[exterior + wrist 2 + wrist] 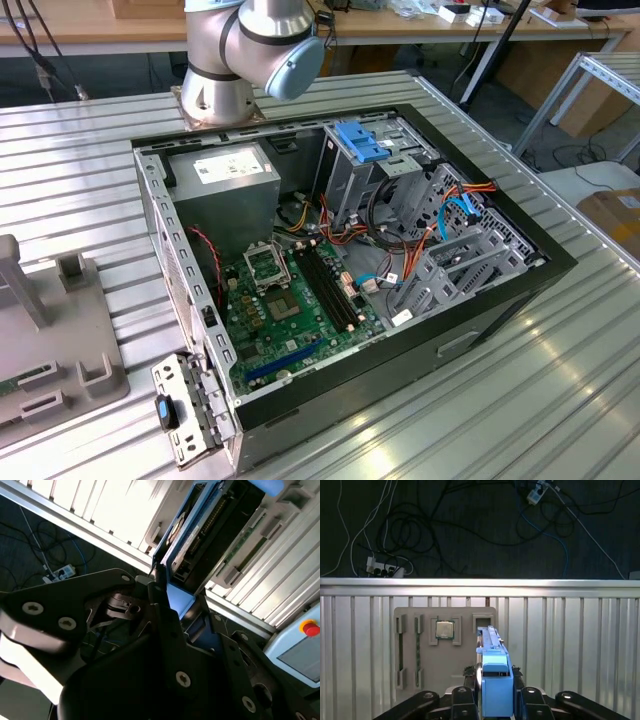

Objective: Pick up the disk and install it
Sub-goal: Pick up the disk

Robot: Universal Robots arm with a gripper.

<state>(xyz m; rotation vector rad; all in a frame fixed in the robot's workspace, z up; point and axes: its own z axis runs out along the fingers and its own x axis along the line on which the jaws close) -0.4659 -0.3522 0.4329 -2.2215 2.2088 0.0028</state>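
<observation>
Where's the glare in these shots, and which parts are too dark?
Exterior view: glare streaks the table toward that view's right. Second wrist view: the table's slats are washed out white, while the gripper, shut on the disk, is nearly black. First wrist view: the floor beyond the table is dark, and the disk's blue carrier is well lit.

You see the disk (490,637) framed in glossy blue plastic. The gripper (496,672) reads matt black. The table (570,630) is ribbed bare metal, bright and reflective. The fixture tray (445,670) looks matt grey and smooth.
</observation>
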